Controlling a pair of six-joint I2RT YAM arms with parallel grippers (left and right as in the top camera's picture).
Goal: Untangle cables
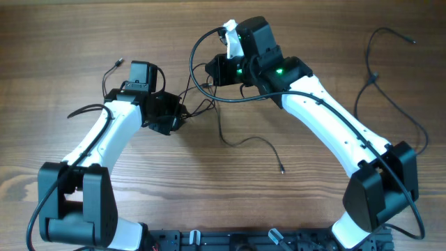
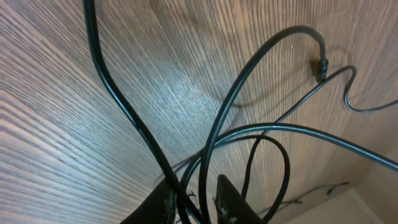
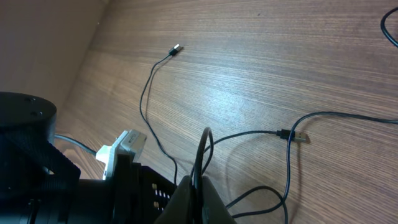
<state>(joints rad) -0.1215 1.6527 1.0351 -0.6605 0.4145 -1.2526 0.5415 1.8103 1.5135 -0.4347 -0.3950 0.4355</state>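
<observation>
Left arm point(image 1: 104, 136): reaches up from the near-left base, elbow bent, wrist turned in toward centre.
Left gripper point(image 2: 194, 200): fingers a little apart, with several strands of the cables point(image 1: 198, 97) running through the gap. Cannot tell if they are pinched (the gap looks wider than one strand).
Right arm point(image 1: 334, 125): stretched long from the near-right base, wrist at far centre.
Right gripper point(image 3: 198, 194): closed tight on a cable loop that stands up from its tips.
The tangle is held up off the table point(image 1: 209, 202) between both grippers. One silver-tipped end point(image 1: 282, 170) trails toward the near side. Another cord point(image 1: 371, 75) lies apart at far right.
</observation>
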